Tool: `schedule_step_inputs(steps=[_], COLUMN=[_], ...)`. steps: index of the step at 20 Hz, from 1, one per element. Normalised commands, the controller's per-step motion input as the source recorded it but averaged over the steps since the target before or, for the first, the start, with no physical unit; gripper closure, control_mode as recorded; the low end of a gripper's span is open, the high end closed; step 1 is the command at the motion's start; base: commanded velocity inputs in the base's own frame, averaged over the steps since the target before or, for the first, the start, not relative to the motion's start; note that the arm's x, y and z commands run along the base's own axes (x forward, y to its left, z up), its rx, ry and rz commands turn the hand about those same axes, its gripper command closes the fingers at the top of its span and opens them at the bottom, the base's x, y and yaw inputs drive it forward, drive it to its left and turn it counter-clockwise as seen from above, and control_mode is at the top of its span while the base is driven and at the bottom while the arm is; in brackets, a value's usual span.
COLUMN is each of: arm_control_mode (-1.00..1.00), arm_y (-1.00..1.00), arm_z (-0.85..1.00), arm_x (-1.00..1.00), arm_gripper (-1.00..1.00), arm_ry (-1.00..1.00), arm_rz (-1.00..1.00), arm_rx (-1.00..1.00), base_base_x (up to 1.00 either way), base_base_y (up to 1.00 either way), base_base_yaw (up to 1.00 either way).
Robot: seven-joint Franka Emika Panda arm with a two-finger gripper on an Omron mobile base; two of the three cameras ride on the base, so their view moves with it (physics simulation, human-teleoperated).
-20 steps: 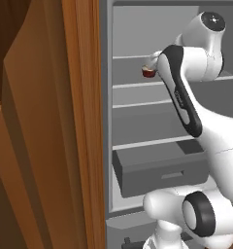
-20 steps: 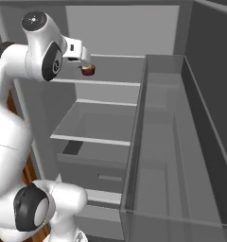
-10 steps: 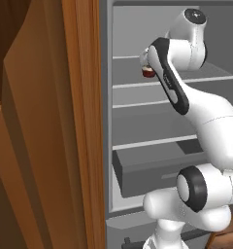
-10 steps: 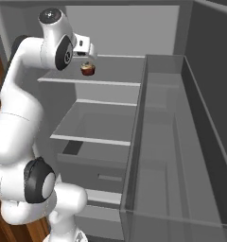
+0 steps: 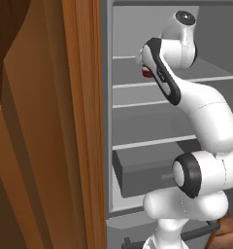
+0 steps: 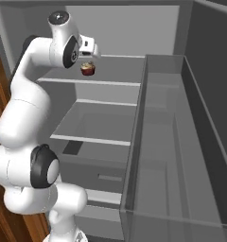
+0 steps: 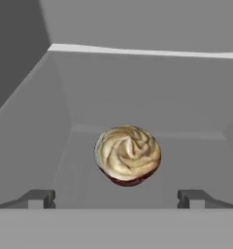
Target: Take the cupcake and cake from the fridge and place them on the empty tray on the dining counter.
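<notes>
My gripper (image 7: 116, 198) hangs wide open above the cupcake (image 7: 128, 154) on the upper shelf of the fridge (image 6: 134, 99) — nothing grasped yet, so carrying to the tray remains.

My arm goes up from the base in a big S-bend: lower link leaning back, then the upper link folding forward at the dark elbow joint, wrist tipped over so my gripper (image 7: 116, 198) points down. Jaws are spread as wide as they go, nothing pinched between them. In the hand view my two dark fingertips (image 7: 38, 198) sit far apart, one on each side of the cupcake (image 7: 127, 155), and neither one touches it. From the right base view my hand (image 6: 87, 47) hangs just above the cupcake (image 6: 88, 69), with a clear gap between them.
</notes>
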Motion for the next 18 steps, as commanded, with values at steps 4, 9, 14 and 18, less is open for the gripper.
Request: schedule_step_inputs(steps=[4, 9, 14, 18], arm_control_mode=[-1.0, -1.0, -1.0, -1.0], arm_y=[0.0, 0.0, 0.0, -0.01], arm_z=[-0.18, -0.13, -0.07, -0.08], arm_x=[0.39, 0.26, 0.2, 0.03], arm_gripper=[-1.0, -1.0, -1.0, -1.0], arm_ry=[0.0, 0.0, 0.01, 0.0], arm_rz=[0.0, 0.0, 0.0, 0.0], arm_rx=[0.0, 0.0, 0.0, 0.0], base_base_x=[0.0, 0.0, 0.0, 0.0], base_base_y=[0.0, 0.0, 0.0, 0.0], base_base_yaw=[0.0, 0.0, 0.0, 0.0])
